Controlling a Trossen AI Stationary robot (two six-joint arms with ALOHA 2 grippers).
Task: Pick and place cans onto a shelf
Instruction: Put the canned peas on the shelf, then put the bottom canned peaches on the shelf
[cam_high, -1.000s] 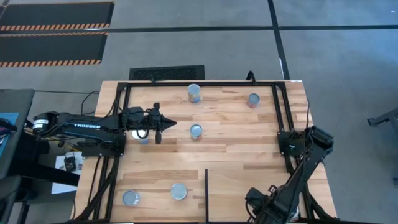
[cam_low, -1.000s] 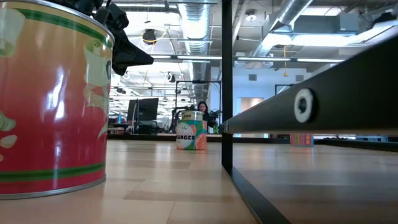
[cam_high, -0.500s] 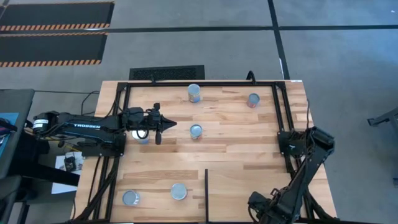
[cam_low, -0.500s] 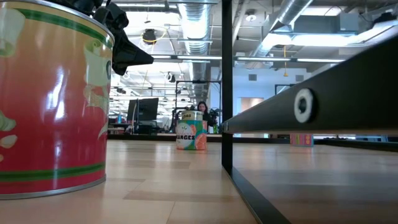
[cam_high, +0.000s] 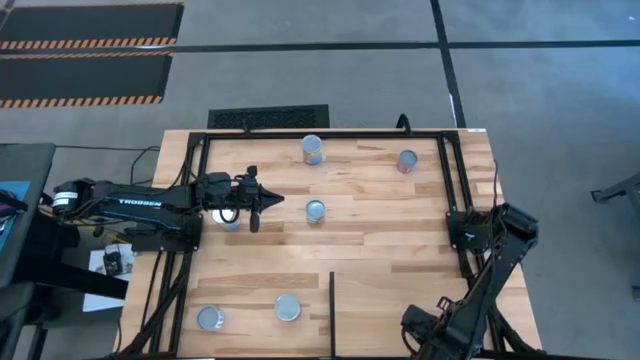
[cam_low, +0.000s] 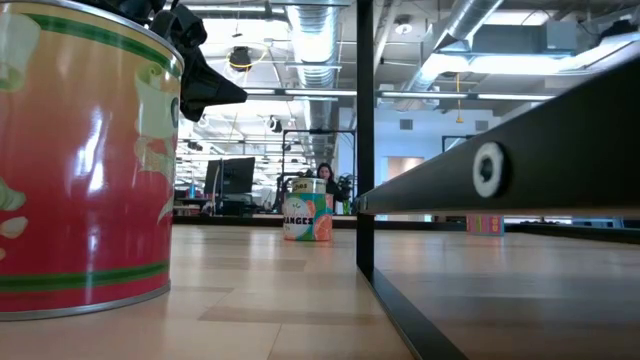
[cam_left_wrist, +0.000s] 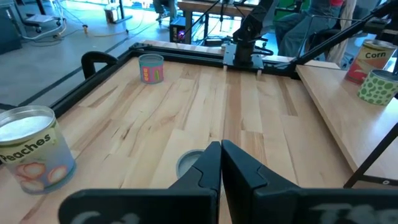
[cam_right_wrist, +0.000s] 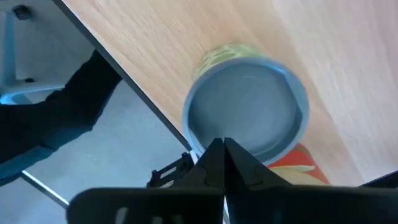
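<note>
Hovering over the wooden tabletop (cam_high: 380, 230), the left gripper (cam_high: 268, 201) is pointing its pressed-together, empty fingers at the blue-sided can (cam_high: 315, 210) near the middle, with another can (cam_high: 229, 217) half hidden under its wrist (one by the far rail is reading "Peaches" in the left wrist view (cam_left_wrist: 32, 149)). That line-up is suggesting a reach for the middle can, though the fingers would be needing to spread first. The right gripper (cam_right_wrist: 222, 157), fingers likewise shut and holding nothing, is hanging over a green-sided can (cam_right_wrist: 249, 106) at the table's near right edge, probably on the shelf (cam_high: 400, 290) beyond the black divider bar (cam_high: 331, 310). Two cans (cam_high: 312, 149) (cam_high: 407, 160) are waiting by the far rail, two more (cam_high: 209, 318) (cam_high: 287, 307) by the near edge; the divider is lying across only some paths to the shelf.
</note>
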